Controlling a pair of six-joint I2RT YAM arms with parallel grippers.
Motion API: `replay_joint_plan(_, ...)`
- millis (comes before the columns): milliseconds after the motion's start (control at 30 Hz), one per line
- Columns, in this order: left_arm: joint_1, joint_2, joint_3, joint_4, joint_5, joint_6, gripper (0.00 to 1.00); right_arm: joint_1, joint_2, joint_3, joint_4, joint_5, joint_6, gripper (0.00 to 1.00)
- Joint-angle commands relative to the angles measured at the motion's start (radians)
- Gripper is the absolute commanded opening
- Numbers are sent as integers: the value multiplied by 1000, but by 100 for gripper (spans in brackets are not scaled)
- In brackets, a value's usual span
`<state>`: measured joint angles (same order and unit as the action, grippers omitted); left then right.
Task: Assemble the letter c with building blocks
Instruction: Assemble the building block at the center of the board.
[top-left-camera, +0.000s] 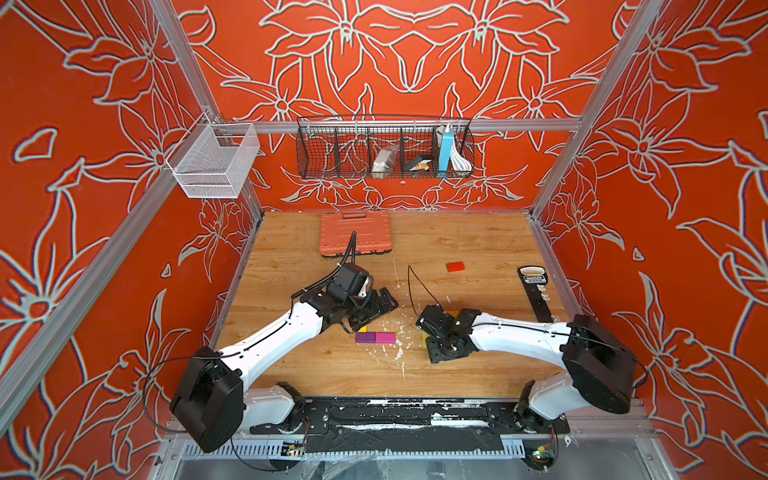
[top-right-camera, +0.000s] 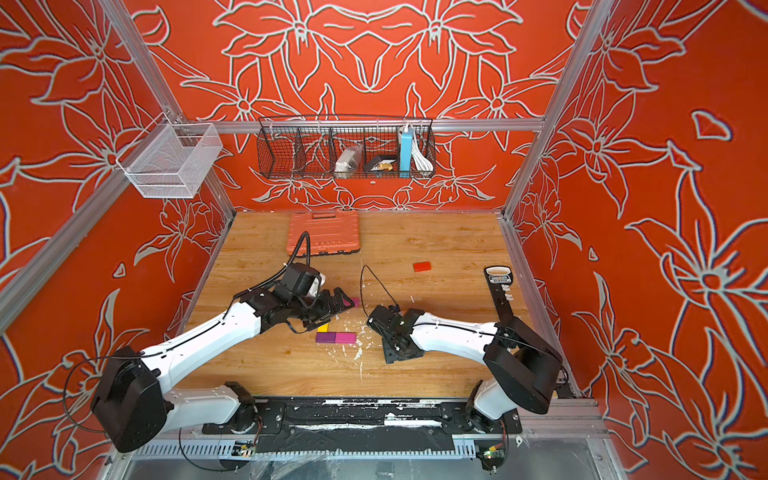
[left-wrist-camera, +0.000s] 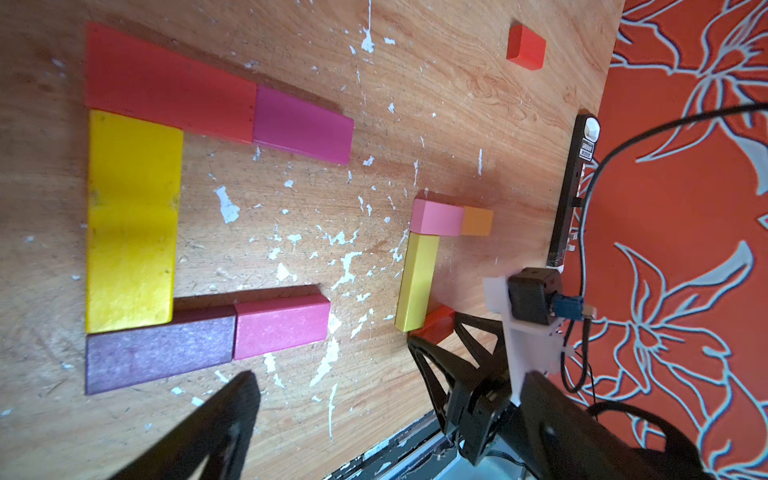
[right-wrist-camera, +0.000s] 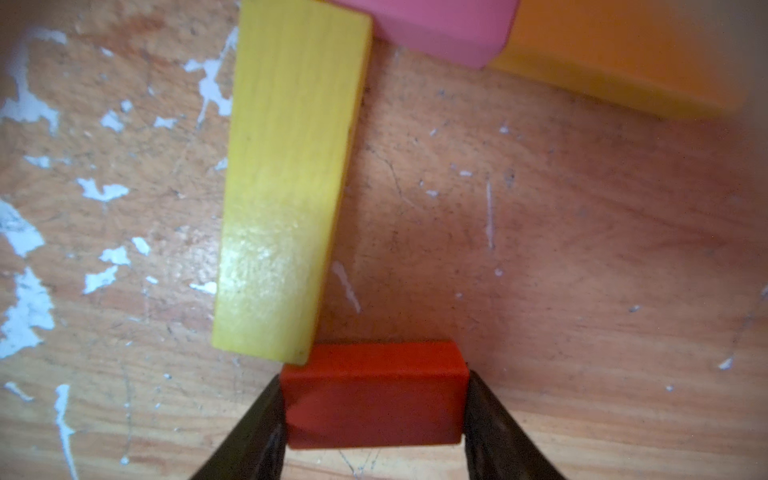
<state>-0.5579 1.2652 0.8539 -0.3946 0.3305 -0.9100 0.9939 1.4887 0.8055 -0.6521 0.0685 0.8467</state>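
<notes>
In the left wrist view, a red block (left-wrist-camera: 170, 95), a magenta one (left-wrist-camera: 303, 124), a yellow one (left-wrist-camera: 131, 220), a purple one (left-wrist-camera: 158, 349) and a pink one (left-wrist-camera: 282, 328) lie in a c shape. Beside them, a pink block (right-wrist-camera: 436, 25), an orange block (right-wrist-camera: 623, 54) and a long yellow block (right-wrist-camera: 286, 187) form a corner. My right gripper (right-wrist-camera: 374, 399) is shut on a small red block (right-wrist-camera: 374, 374) at the yellow block's end, both fingers against its sides. My left gripper (top-left-camera: 380, 309) hovers open over the first shape. Another red block (top-left-camera: 455, 266) lies alone further back.
A ribbed orange case (top-left-camera: 355, 232) lies at the back of the wooden table (top-left-camera: 478, 241). A black tool strip (top-left-camera: 536, 295) runs along the right edge. Wire baskets (top-left-camera: 384, 149) hang on the back wall. White paint flecks dot the table.
</notes>
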Motion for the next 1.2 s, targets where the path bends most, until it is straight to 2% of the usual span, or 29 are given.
replay_joint_plan(0,-16,4,-17,10,-2,-19,99,16,-54,-3,-27,-16,57,50)
replay_joint_plan(300,-102,26,-52,37,-61,-144,99,92,-4,56,-54,35,232,48)
replay_joint_plan(567,-134,8,-103,37,-120,-266,99,123,59,106,-79,86,287,49)
replay_joint_plan(1167,-136,27,-115,61,-121,-305,99,125,109,115,-80,97,334,49)
